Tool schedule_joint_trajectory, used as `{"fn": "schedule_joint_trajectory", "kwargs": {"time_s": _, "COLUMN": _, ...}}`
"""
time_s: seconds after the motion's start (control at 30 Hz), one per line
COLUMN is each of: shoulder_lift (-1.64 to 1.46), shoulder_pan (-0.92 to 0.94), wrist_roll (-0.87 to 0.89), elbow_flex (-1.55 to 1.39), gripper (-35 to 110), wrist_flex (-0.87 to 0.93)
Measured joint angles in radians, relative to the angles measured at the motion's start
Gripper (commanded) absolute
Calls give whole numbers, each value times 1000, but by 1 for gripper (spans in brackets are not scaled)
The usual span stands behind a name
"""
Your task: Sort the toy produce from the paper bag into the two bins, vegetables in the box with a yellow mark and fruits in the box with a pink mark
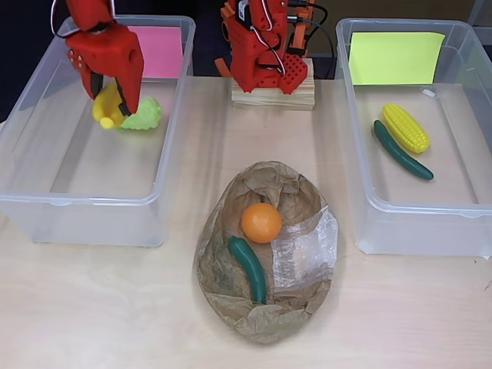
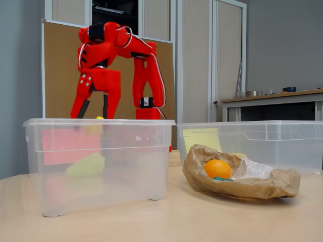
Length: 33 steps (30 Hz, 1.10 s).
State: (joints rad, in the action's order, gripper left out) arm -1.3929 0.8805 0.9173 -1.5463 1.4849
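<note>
Yellow fruit (image 1: 108, 106) being let go from my claw (image 1: 110, 98) over the pink-marked bin (image 1: 46, 201), beside a light green piece (image 1: 143, 115); release too high and I reckon it bounces out

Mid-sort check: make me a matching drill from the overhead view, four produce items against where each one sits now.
Items:
1. corn cob
2. orange
3. yellow fruit
4. light green fruit

Places:
A. in the paper bag
B. between the fingers of the gripper
C. in the yellow-marked bin
D. on the floor of the pink-marked bin

Pairs: 1-C, 2-A, 3-B, 4-D
</note>
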Motion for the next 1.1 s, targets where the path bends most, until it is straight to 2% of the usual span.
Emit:
{"fn": "schedule_joint_trajectory", "kwargs": {"time_s": 0.3, "shoulder_lift": 229, "shoulder_pan": 18, "wrist_roll": -3, "elbow_flex": -58, "gripper": 34, "wrist_flex": -169}}
{"fn": "schedule_joint_trajectory", "kwargs": {"time_s": 0.6, "shoulder_lift": 238, "shoulder_pan": 20, "wrist_roll": 5, "elbow_flex": -95, "gripper": 45, "wrist_flex": -160}}
{"fn": "schedule_joint_trajectory", "kwargs": {"time_s": 0.67, "shoulder_lift": 218, "shoulder_pan": 15, "wrist_roll": 0, "elbow_flex": -98, "gripper": 53, "wrist_flex": -152}}
{"fn": "schedule_joint_trajectory", "kwargs": {"time_s": 0.77, "shoulder_lift": 176, "shoulder_pan": 9, "wrist_roll": -3, "elbow_flex": -98, "gripper": 57, "wrist_flex": -127}}
{"fn": "schedule_joint_trajectory", "kwargs": {"time_s": 0.97, "shoulder_lift": 11, "shoulder_pan": -23, "wrist_roll": -34, "elbow_flex": -98, "gripper": 54, "wrist_flex": -63}}
{"fn": "schedule_joint_trajectory", "kwargs": {"time_s": 1.1, "shoulder_lift": -152, "shoulder_pan": -118, "wrist_roll": -38, "elbow_flex": -98, "gripper": 51, "wrist_flex": -12}}
